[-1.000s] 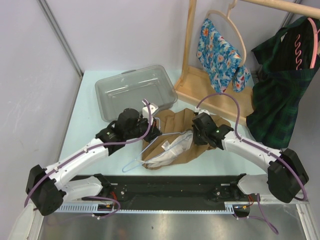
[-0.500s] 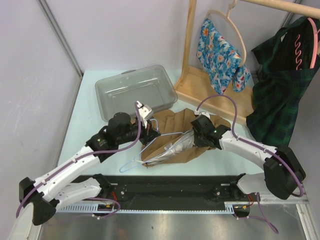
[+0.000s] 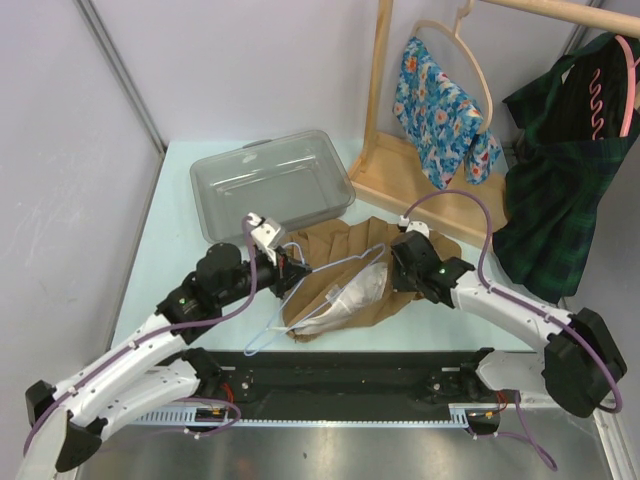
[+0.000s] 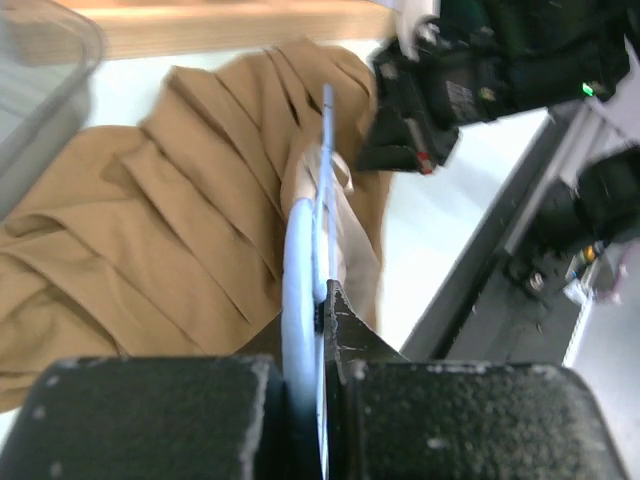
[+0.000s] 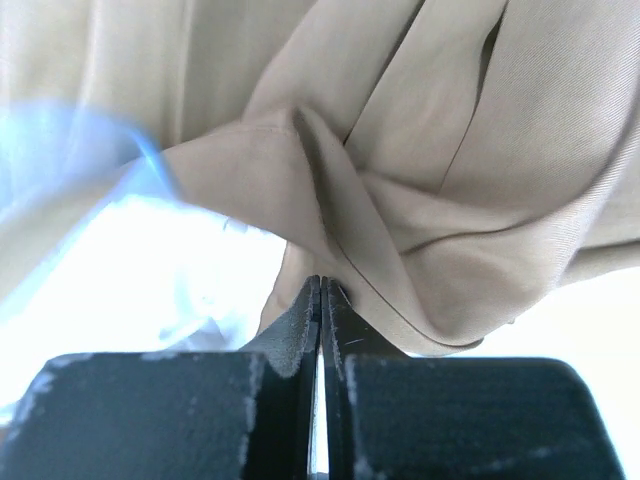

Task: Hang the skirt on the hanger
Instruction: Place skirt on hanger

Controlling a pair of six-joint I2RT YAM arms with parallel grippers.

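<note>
Brown skirt (image 3: 335,243) and blue hanger (image 3: 340,263) on the counter (image 3: 170,235)
The left pincer (image 4: 322,310) is clenched on the thin hanger. The right pincer (image 5: 320,290) pinches 1 fold of the skirt. The skirt lies bunched up, with the hanger across it. Behind it sits 1 clear tub (image 3: 215,165).

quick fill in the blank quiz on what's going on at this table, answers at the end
1. The left claw grips the hanger, whose wire is light ____.
2. The right claw is shut on a fold of the tan ____.
3. The clear plastic bin is ____.
4. On the wooden rack, seen from above, the floral garment hangs to the ____ of the dark plaid garment.

Answers: blue; skirt; empty; left
</note>
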